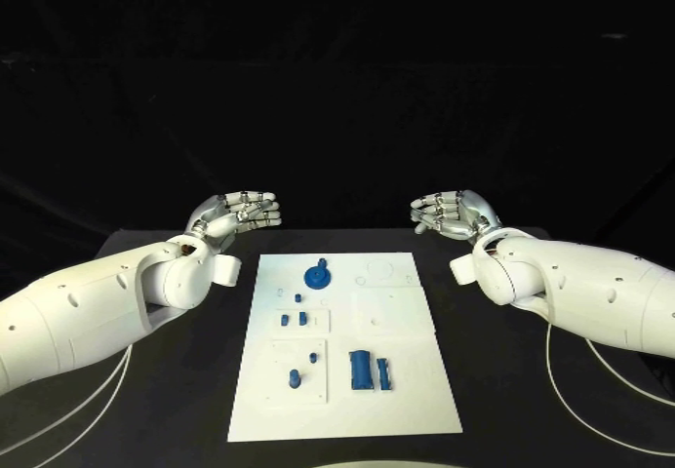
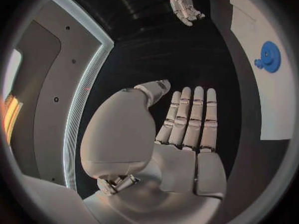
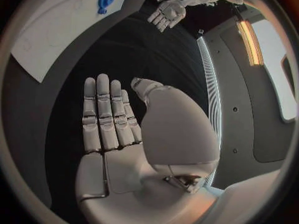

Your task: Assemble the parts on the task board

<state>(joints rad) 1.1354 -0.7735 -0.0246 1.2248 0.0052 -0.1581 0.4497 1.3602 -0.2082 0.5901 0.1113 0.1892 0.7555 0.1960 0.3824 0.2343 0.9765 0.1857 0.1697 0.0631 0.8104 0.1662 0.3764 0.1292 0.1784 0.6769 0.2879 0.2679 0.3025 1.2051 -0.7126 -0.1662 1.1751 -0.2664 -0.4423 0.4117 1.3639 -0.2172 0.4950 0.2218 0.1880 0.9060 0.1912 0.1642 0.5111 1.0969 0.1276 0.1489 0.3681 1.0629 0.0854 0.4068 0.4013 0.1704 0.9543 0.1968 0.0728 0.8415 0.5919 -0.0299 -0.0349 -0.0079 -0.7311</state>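
1. The white rectangular task board lies flat in the middle of the black surface, between the two arms.
2. The small blue plastic parts lie on the board; a round blue disc part sits near its far end.
3. The left silver hand holds nothing, with its fingers straight and side by side.
4. The right silver hand is empty too, with its fingers stretched out.
5. Both hands hover beyond the far corners of the board, apart from it.

The black table carries the white task board, which lies flat at its middle with its long side running away from the robot. Thin white cables trail over the table on either side.
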